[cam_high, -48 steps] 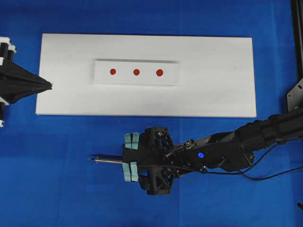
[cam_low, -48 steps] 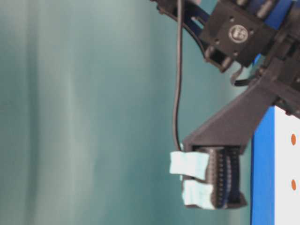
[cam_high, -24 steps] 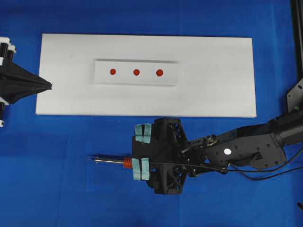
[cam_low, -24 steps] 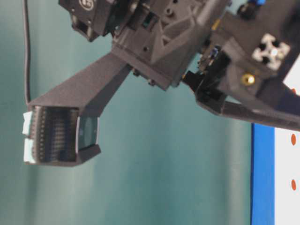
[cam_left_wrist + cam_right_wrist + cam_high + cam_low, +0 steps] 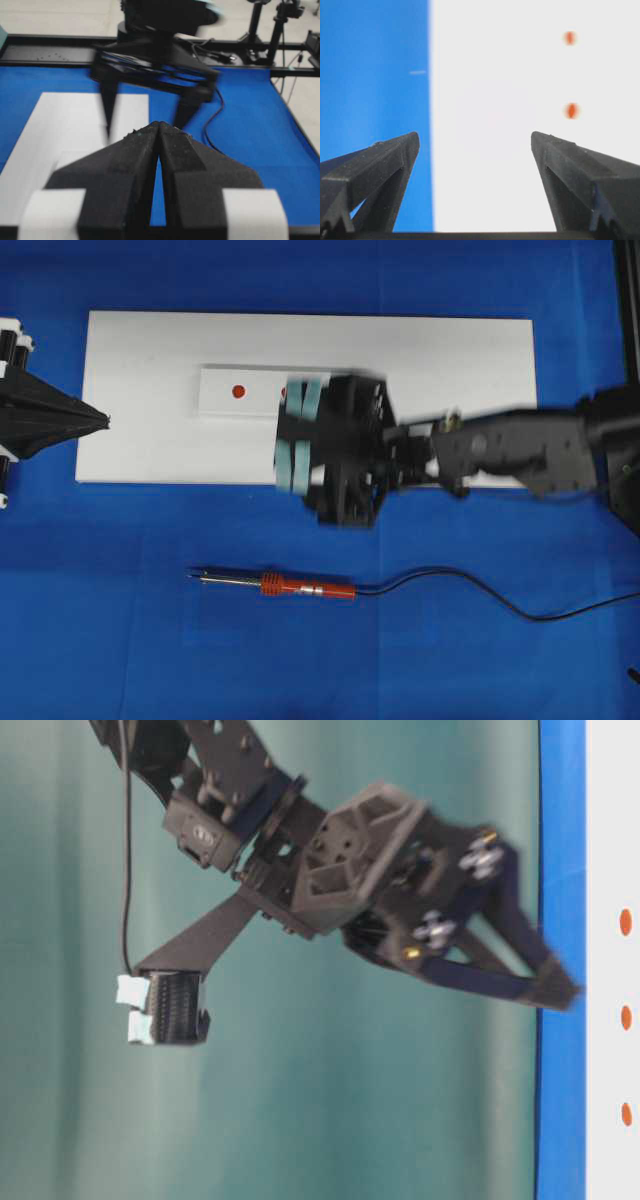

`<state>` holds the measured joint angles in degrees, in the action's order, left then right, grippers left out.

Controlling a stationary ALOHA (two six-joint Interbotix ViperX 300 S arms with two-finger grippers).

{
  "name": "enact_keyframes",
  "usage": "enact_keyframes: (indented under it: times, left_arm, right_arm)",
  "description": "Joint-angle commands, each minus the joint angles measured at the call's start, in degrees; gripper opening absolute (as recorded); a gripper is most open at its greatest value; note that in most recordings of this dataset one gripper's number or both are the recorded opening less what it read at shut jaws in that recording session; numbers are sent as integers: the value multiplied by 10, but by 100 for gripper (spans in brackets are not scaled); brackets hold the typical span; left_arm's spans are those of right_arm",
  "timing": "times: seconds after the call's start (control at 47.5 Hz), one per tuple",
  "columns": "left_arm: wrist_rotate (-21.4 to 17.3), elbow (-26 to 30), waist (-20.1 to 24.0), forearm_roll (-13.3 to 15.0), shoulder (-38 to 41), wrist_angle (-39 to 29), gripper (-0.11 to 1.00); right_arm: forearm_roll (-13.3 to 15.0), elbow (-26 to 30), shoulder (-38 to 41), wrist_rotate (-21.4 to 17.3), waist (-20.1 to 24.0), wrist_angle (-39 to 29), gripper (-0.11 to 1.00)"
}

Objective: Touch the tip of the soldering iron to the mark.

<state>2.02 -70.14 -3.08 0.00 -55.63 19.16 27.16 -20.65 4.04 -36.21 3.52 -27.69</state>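
Observation:
The soldering iron (image 5: 300, 587) lies flat on the blue cloth, with its tip (image 5: 193, 575) pointing left and its black cord (image 5: 470, 590) trailing right. No gripper touches it. My right gripper (image 5: 297, 430) is open and empty, blurred, raised over the white board (image 5: 140, 445). It covers part of the raised strip (image 5: 222, 406). One red mark (image 5: 238, 392) shows clearly there. In the right wrist view the right gripper (image 5: 475, 137) is wide open, with two marks (image 5: 571, 110) ahead. My left gripper (image 5: 105, 421) is shut and empty at the board's left edge.
The blue cloth (image 5: 120, 640) covers the table around the board. In the table-level view the right gripper (image 5: 160, 1010) hangs well above the board, where three marks (image 5: 626, 1017) show. A black frame (image 5: 628, 320) stands at the right edge.
My right gripper was low over the iron, then rose off its handle. It has now lifted and swung over the board, leaving the iron on the cloth. The left arm has not moved.

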Motion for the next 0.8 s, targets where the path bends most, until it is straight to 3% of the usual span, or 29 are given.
enact_keyframes:
  times: [0.0, 0.126, 0.273, 0.778]
  left_arm:
    - [0, 6, -2, -1, 3, 3, 0]
    - [0, 6, -3, -2, 2, 3, 0]
    - [0, 6, -3, -1, 2, 3, 0]
    - [0, 6, -2, -2, 3, 2, 0]
  right_arm:
    - [1, 1, -28, 11, -26, 9, 90]
    - [0, -11, -38, 22, -58, 29, 90]
    - [-2, -36, -68, 23, -63, 40, 90]
    - [0, -246, -366, 22, -86, 103, 90]
